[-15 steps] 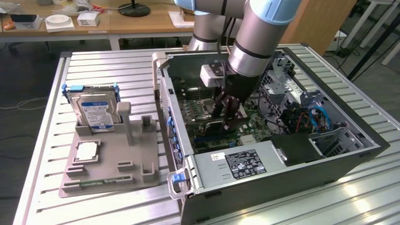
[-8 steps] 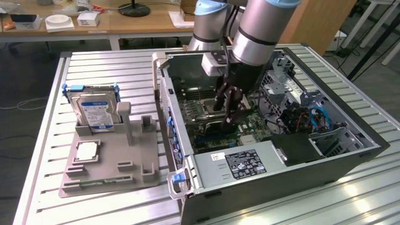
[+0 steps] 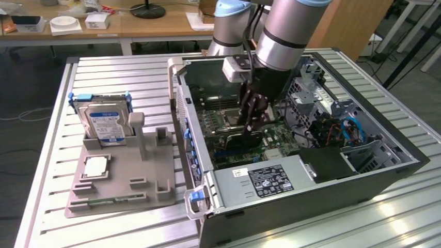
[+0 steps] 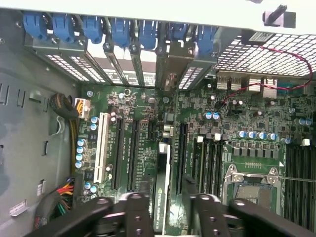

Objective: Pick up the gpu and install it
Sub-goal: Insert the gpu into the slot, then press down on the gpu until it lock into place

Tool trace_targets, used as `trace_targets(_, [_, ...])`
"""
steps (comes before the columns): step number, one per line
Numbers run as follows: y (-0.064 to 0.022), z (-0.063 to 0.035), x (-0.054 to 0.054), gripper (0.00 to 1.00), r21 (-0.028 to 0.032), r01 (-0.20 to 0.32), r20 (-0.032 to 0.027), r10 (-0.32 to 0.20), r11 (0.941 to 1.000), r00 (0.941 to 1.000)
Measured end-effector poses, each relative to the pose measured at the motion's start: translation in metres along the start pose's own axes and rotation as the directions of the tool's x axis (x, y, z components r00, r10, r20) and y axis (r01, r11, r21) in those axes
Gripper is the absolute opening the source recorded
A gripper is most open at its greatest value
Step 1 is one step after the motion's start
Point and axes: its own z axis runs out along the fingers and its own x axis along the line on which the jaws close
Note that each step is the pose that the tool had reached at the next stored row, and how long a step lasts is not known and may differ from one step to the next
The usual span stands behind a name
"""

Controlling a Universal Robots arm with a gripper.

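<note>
The gpu (image 4: 161,210) stands on edge in a motherboard slot, a thin dark card with a green-lettered label. My gripper (image 4: 168,197) straddles it, one black finger (image 4: 138,207) close against one face and the other finger (image 4: 197,210) a small gap away from the other face, so the jaws are open around the card. In the exterior view the gripper (image 3: 252,124) reaches straight down into the open computer case (image 3: 386,170), low over the motherboard (image 3: 276,139).
Blue slot latches (image 4: 118,29) line the case's rear wall. The CPU socket (image 4: 252,185) and memory slots (image 4: 301,177) lie beside the card. Outside the case, a grey fixture (image 3: 124,181) holds a blue-labelled hard drive (image 3: 105,124). The power supply (image 3: 269,181) sits along the case's near edge in the exterior view.
</note>
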Motion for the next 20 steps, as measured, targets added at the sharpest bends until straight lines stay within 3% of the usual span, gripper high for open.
trace_targets(1, [0.0000,0.0000,0.0000,0.39,0.0000,0.000,0.0001,0.000,1.0000,1.0000])
trace_targets(3, [0.0000,-0.0002,0.0000,0.27,-0.0001,0.000,-0.0001,0.000,1.0000,1.0000])
trace_targets(4, [0.0000,-0.0002,0.0000,0.27,0.0000,0.000,0.0000,0.000,1.0000,1.0000])
trace_targets(6, [0.0001,-0.0003,0.0000,0.16,0.0000,0.000,0.0000,0.000,1.0000,1.0000])
trace_targets(8, [0.0001,-0.0004,0.0000,0.11,-0.0001,0.000,0.0001,0.000,1.0000,1.0000])
trace_targets(20, [0.0002,-0.0011,0.0000,0.11,-0.0001,0.000,0.0000,0.000,1.0000,1.0000])
